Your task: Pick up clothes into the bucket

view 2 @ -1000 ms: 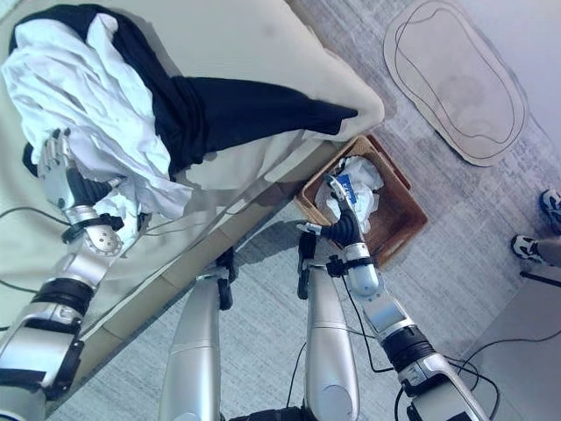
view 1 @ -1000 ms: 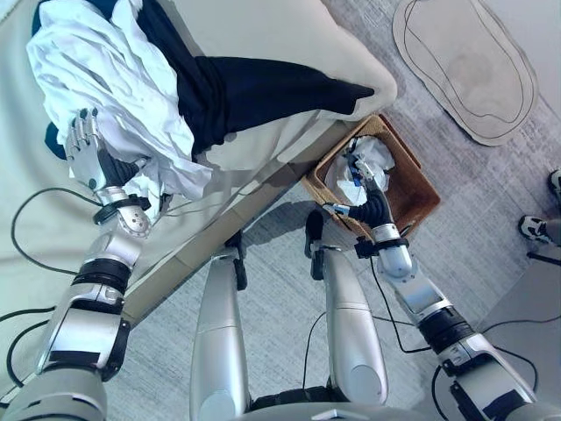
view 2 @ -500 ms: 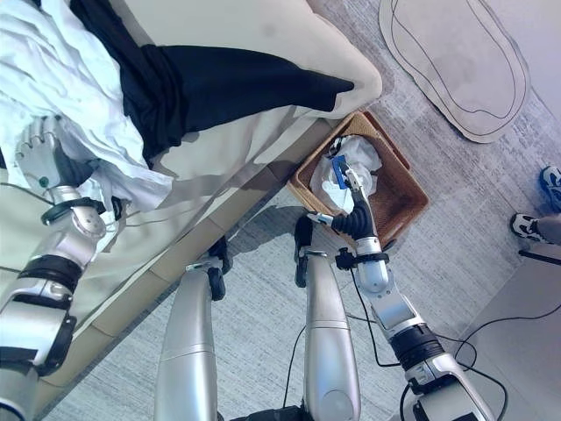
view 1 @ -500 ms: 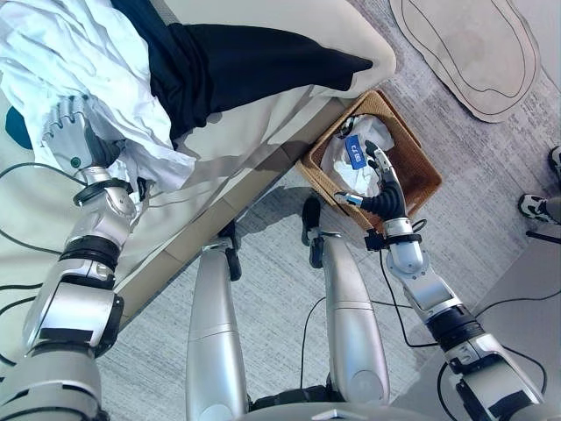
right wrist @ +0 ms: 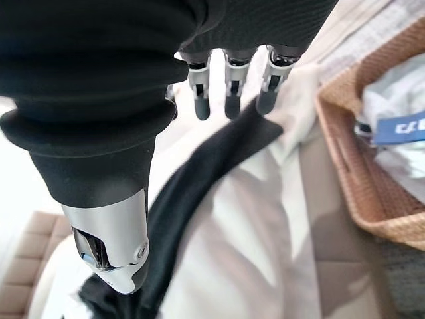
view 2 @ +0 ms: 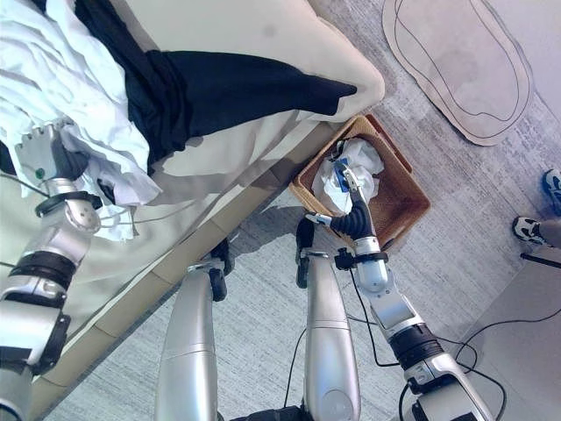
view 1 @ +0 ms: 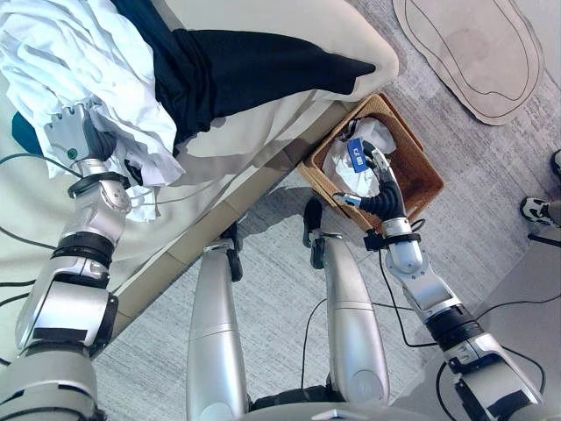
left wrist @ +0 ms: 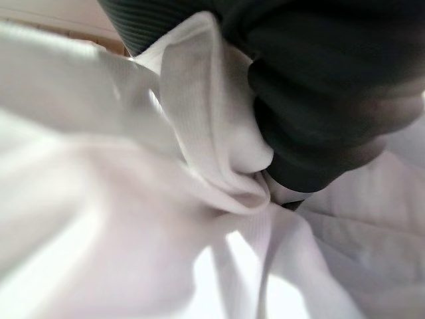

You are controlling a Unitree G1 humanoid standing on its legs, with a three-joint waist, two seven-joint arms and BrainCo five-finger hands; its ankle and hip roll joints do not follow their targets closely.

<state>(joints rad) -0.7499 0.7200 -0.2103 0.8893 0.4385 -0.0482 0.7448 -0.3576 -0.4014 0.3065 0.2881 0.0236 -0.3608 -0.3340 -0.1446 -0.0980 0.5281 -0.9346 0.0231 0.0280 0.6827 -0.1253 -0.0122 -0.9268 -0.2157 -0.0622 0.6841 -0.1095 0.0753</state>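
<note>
Grey carpet (view 1: 263, 289) beside bed (view 1: 263, 35). White clothes (view 1: 79, 53) and black garment (view 1: 254, 70) on bed. Left hand (view 1: 72, 136) buried in white clothes, gripping them. Right hand (view 1: 379, 180), fingers straight, empty, over basket (view 1: 421, 184) at bed's corner, white cloth (view 1: 351, 162) inside.

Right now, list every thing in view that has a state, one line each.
Crumpled white cotton garment: piled on the bed, gripped by the left robot hand.
Black garment: spread flat on the bed, untouched.
Woven brown wicker basket: on the floor, holding white clothes.
Right robot hand: open above the basket, holding nothing.
</note>
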